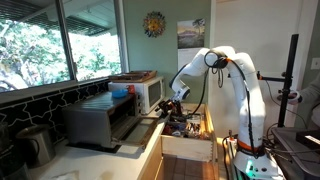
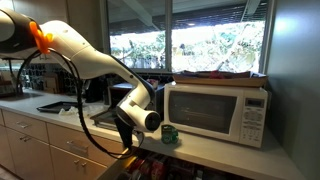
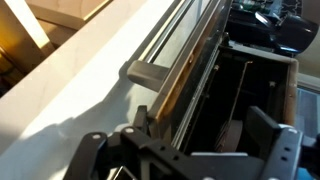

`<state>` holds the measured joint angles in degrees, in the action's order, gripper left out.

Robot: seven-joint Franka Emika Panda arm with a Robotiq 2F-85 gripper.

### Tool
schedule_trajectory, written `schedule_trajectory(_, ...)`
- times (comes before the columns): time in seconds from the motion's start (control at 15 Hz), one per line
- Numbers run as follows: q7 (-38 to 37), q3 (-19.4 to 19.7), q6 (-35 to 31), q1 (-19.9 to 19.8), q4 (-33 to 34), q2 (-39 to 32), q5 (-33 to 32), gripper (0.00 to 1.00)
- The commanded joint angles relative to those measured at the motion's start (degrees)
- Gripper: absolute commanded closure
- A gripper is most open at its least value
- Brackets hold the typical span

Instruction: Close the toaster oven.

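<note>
The silver-grey toaster oven [image 1: 98,122] stands on the counter with its drop-down door [image 1: 140,124] hanging open toward the arm. My gripper [image 1: 172,105] is at the door's outer edge, at about its height. In an exterior view the gripper [image 2: 132,122] sits low in front of the counter, and the arm hides most of the oven. In the wrist view the gripper [image 3: 205,138] is open, with a long metal bar on a grey bracket [image 3: 150,72] running just past its left finger. Nothing is held.
A white microwave [image 1: 143,93] [image 2: 215,112] with a tray on top stands beside the oven. A green roll of tape [image 2: 170,132] sits near it. An open wooden drawer [image 1: 190,140] [image 3: 250,80] full of dark items is under the gripper. A metal pot [image 1: 35,143] stands on the near counter.
</note>
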<state>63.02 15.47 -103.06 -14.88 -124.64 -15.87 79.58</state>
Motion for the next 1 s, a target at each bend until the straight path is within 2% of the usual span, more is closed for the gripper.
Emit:
schedule_trajectory(0.0, 0.04, -0.57, 6.34, -2.09, 1.69, -1.48, 3.21, 0.00)
schedule_trajectory(0.33, 0.95, -0.20, 15.21, -3.77, 2.46, -0.56, 7.51, 0.00)
schedule_trajectory(0.53, 3.08, -0.29, 19.40, -4.02, 3.17, -0.72, 12.18, 0.00)
schedule_trajectory(0.93, 5.94, -1.04, 20.90, -2.40, 5.55, -2.19, 20.73, 0.00)
